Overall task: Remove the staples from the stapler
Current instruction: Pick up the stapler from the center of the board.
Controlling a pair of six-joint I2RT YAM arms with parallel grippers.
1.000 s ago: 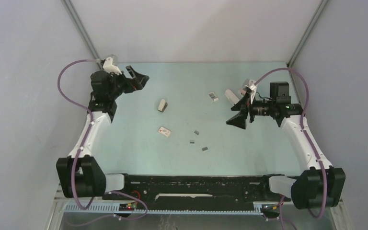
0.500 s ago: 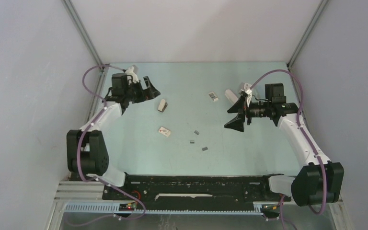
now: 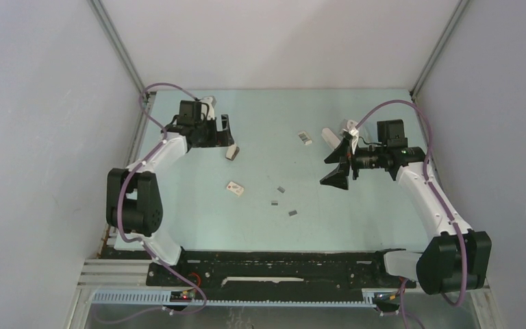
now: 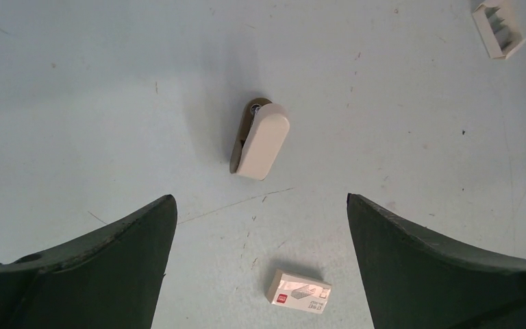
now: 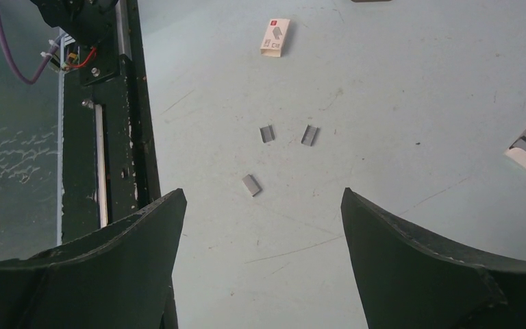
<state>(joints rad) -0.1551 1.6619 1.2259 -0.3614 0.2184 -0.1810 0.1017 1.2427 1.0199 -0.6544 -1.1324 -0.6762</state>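
Pale green worktop (image 3: 356, 229) seen from above, with two robot arms bolted at its near edge. The landmark is a small beige stapler (image 3: 231, 151) lying left of centre towards the back. Nearest the arm bases, three tiny dark-grey staples (image 3: 281, 188) lie loose and apart from each other, nearer than the stapler and to its right. A small closed white box with a red mark (image 3: 235, 188) sits just on the near side of the stapler. The right gripper (image 3: 341, 163) hangs well to the right of the stapler, jaws spread wide and empty. The left gripper (image 4: 260, 199) hovers just behind and to the left of the stapler, jaws wide, holding nothing, not touching it. An open white box (image 3: 305, 138) lies to the stapler's right, slightly farther back.
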